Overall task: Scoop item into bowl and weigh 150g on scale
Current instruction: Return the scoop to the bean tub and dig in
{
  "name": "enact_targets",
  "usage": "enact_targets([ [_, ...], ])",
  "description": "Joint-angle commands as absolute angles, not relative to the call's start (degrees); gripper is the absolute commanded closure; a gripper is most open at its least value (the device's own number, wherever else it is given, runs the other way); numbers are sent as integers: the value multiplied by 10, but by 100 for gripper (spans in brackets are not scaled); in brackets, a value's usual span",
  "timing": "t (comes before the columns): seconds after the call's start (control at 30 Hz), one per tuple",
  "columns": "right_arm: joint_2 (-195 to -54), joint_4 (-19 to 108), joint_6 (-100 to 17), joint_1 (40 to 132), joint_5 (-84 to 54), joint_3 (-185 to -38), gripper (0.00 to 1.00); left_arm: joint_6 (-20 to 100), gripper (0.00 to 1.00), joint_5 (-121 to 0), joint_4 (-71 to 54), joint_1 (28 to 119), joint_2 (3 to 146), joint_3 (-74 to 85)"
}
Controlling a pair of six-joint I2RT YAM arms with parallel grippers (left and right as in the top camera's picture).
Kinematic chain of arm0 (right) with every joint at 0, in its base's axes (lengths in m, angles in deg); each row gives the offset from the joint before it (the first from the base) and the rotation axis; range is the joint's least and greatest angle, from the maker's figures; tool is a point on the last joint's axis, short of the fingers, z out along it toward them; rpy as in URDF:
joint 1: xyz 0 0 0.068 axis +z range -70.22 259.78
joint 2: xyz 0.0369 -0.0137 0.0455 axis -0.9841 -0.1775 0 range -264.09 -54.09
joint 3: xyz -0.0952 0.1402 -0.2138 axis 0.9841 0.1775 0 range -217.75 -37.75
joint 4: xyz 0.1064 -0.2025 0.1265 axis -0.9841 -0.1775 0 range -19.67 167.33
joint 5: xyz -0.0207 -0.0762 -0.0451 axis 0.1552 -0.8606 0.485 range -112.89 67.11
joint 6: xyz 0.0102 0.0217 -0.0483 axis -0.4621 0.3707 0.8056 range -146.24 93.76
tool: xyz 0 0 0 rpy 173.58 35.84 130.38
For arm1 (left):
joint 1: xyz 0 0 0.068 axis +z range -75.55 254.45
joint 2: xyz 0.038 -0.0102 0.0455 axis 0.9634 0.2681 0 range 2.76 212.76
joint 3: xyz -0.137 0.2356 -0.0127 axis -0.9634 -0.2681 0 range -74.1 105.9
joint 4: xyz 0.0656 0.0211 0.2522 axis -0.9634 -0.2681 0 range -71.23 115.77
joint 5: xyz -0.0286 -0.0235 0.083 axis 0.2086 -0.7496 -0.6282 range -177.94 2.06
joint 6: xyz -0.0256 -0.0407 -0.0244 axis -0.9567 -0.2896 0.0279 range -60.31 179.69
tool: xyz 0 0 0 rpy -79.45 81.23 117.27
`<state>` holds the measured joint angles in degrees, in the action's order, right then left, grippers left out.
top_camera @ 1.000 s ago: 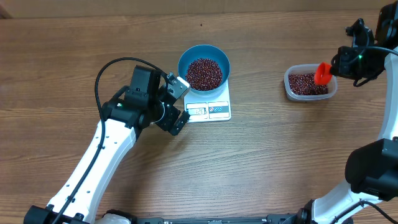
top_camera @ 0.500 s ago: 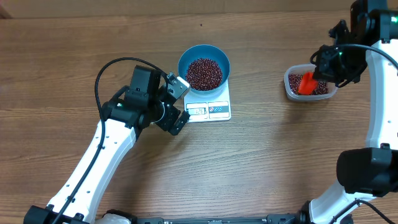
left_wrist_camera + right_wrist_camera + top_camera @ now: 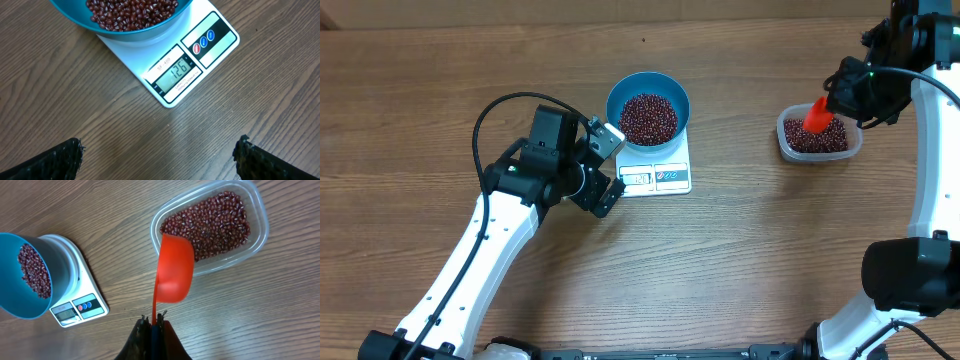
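**Inspector:** Beans (image 3: 648, 118) are mounded in the blue bowl (image 3: 615, 95) on the scale (image 3: 656, 178), display (image 3: 175, 72) under target; more lie in the clear tub (image 3: 786, 142). Risks?

**Onlooker:** Overshoot from a heaped scoop (image 3: 815, 114), or spills crossing the table (image 3: 770, 260). Right gripper (image 3: 152, 324) pinches the handle (image 3: 156, 297); left gripper (image 3: 612, 168) gapes wide, crowding the scale

Left wrist vw: bowl (image 3: 135, 35) cut by top edge; left gripper (image 3: 159, 162) shows fingertips (image 3: 57, 162) only. Overhead: scale (image 3: 678, 160) back half hidden under bowl, display (image 3: 637, 179) digits too small to read. Right wrist vw: right gripper (image 3: 152, 330) cut by btm edge; can't tell if scoop (image 3: 175, 272) loaded; scoop hides some beans (image 3: 215, 220) in tub (image 3: 262, 225) nr table's right edge.
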<state>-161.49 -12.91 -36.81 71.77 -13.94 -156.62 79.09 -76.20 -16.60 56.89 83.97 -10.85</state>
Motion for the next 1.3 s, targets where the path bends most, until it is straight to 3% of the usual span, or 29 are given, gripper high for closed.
enact_targets([
  [0.0, -1606, -125, -380, 715, -159, -1581, 96, 785, 0, -760, -165, 572, 828, -110],
  [0.33, -1615, -101, -279, 714, -229, -1577, 96, 785, 0, -760, -165, 572, 828, -110],
  [0.8, -1720, -69, -107, 672, -224, -1577, 96, 785, 1, -760, -165, 572, 828, -110],
  [1.27, -1751, -57, -81, 672, -187, -1577, 96, 785, 0, -760, -165, 572, 828, -110],
])
